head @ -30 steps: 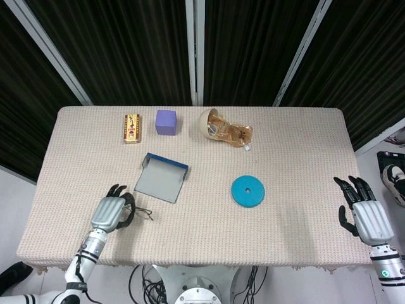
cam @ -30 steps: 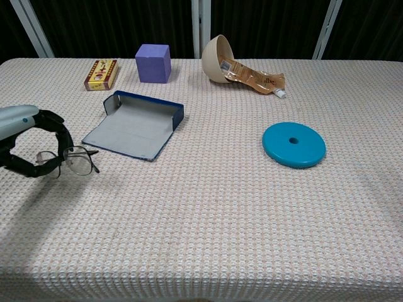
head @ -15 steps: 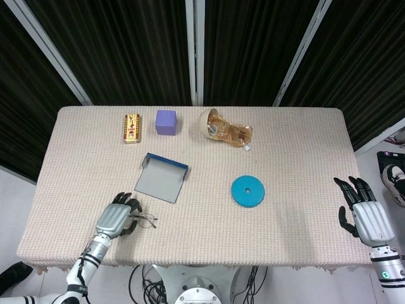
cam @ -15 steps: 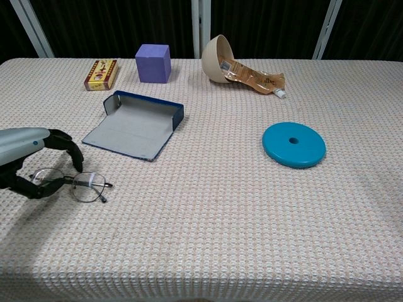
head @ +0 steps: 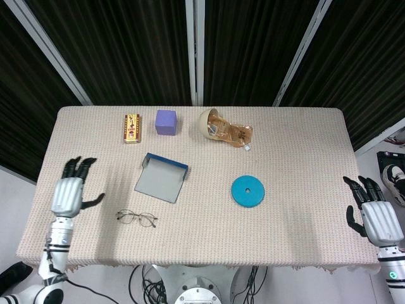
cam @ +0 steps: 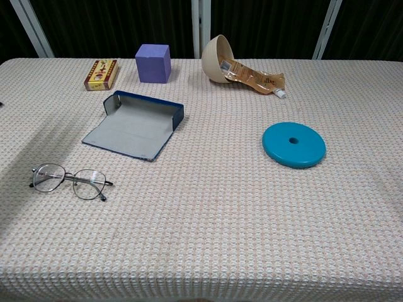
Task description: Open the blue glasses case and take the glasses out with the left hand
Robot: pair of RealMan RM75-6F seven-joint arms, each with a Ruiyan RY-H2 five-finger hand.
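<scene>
Head view. Tablecloth [head: 297, 164]: beige woven fabric with a coarse knobbly texture, covering the whole table. Blue glasses case [head: 161, 177]: flat, rectangular, lying open left of centre, grey lining up, blue raised wall along its far edge. Glasses [head: 137, 218]: thin dark wire frame, round clear lenses, flat on the cloth just near-left of the case, apart from it. Left hand [head: 68, 192]: silver back, black fingers spread, released and holding nothing, over the left edge of the table, well left of the glasses. Right hand [head: 378, 216]: same build, fingers apart, grasping nothing, beyond the right edge near the near corner. Teal disc [head: 247, 190]: smooth, round, small centre hole, right of the case. Along the far side, left to right: yellow-and-red box [head: 131, 128], small and oblong; purple cube [head: 166, 122], matte; cream bowl [head: 209, 123] tipped on its side, mouth to the right, with a crinkled shiny brown squeeze tube sticking out.

Chest view. Neither hand visible. Case [cam: 134, 125] open, soft grey interior, blue upstanding wall on the far side and at the far-left corner. Glasses [cam: 68, 180] near-left of it, temples folded behind the lenses, resting on the cloth [cam: 227, 239]. Disc [cam: 293, 144] at right, glossy plastic. Box [cam: 101, 74], cube [cam: 153, 63], bowl [cam: 215, 59] and tube [cam: 254, 78] in a row at the far edge; nothing lying between case and glasses.
</scene>
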